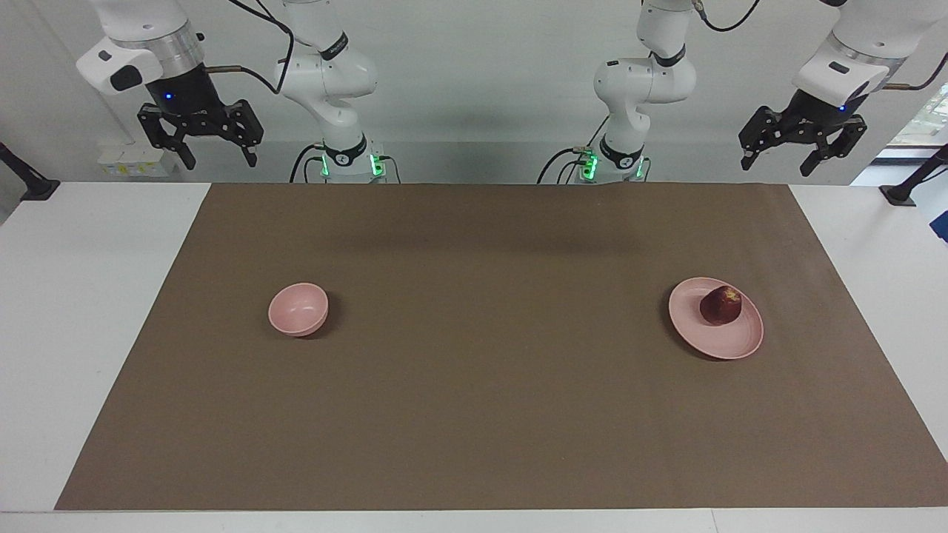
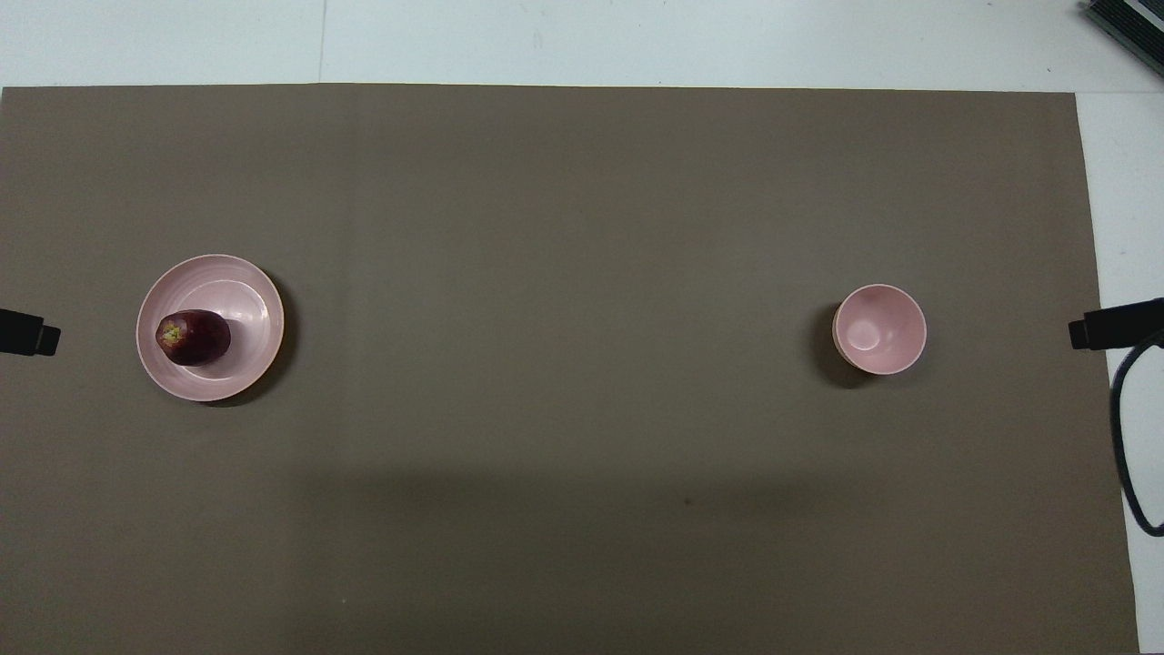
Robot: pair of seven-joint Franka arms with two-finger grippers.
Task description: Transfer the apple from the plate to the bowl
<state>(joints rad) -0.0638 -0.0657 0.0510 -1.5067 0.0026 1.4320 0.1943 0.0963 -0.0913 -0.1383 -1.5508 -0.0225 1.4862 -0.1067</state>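
Note:
The dark red apple [image 1: 720, 305] lies on the pale pink plate [image 1: 733, 342] toward the left arm's end of the table. In the overhead view the apple [image 2: 193, 337] sits off-centre on the plate [image 2: 250, 296]. The small deep pink bowl [image 1: 298, 309] stands empty toward the right arm's end; it also shows in the overhead view [image 2: 879, 329]. My left gripper [image 1: 778, 164] is open and empty, raised high near its base. My right gripper [image 1: 221, 161] is open and empty, raised high near its base. Both arms wait. Part of each gripper shows in the overhead view.
A brown mat [image 1: 474, 385] covers most of the white table [image 1: 89, 296]. Black clamp mounts stand at the table's two ends [image 1: 29, 189] [image 1: 907, 192]. A black cable [image 2: 1132, 437] loops by the right arm's end.

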